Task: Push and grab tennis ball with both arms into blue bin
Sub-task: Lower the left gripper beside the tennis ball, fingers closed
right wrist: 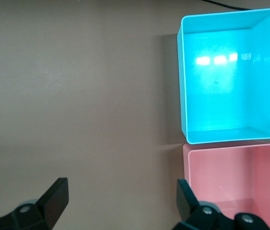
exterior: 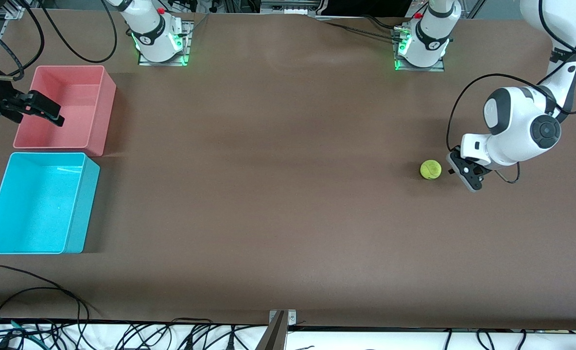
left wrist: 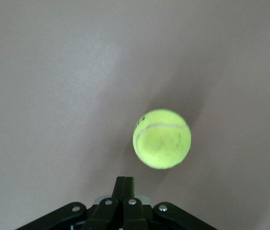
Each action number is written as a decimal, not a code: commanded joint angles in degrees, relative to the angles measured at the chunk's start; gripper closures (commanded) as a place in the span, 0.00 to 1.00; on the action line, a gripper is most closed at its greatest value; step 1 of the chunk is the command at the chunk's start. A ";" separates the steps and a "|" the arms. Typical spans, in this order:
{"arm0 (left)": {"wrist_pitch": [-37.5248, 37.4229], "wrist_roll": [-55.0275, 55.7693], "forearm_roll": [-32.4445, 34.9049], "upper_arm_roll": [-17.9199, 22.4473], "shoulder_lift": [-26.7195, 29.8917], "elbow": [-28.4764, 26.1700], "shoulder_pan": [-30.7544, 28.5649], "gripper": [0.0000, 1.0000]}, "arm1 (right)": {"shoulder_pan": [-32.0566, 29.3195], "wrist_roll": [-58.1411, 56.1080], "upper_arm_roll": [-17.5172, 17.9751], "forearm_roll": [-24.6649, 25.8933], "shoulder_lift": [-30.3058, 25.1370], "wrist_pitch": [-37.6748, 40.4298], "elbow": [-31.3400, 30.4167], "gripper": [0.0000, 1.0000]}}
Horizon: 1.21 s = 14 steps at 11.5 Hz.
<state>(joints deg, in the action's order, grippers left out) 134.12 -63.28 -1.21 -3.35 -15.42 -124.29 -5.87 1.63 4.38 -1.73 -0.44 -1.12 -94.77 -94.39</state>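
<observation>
resting beside the tennis ball [exterior: 430,169], left gripper [exterior: 471,181] pinched together; right gripper [right wrist: 120,196] spread.

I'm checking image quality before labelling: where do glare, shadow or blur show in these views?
Right wrist view: bright window-like glare patches on the blue bin floor. Left wrist view: the tennis ball is slightly soft, with a diffuse shadow on the table beside it; the shut left claw is dark at the frame edge. Front view: the pink bin casts a shadow on the table.
</observation>
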 commanded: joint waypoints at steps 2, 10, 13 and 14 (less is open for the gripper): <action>3.87 -4.04 11.49 -0.17 -1.89 -0.43 -0.20 1.00 | -0.14 -0.43 -0.12 -1.05 0.15 0.37 0.87 0.00; 11.26 -20.48 4.20 -0.25 -6.37 -1.05 -1.69 1.00 | -0.14 -0.43 -0.12 -1.05 0.15 0.37 0.87 0.00; 11.34 -20.48 4.11 -0.43 -7.17 -1.13 -1.08 1.00 | -0.14 -0.51 -0.12 -1.05 0.15 0.37 0.87 0.00; 11.34 -20.48 4.20 -0.43 -7.43 -1.22 -1.16 1.00 | -0.14 -0.43 -0.12 -1.05 0.15 0.37 0.87 0.00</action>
<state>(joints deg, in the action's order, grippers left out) 144.51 -81.63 4.40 -3.71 -22.48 -125.10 -7.10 1.63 4.38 -1.74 -0.44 -1.12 -94.77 -94.39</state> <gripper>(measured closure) 0.991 0.000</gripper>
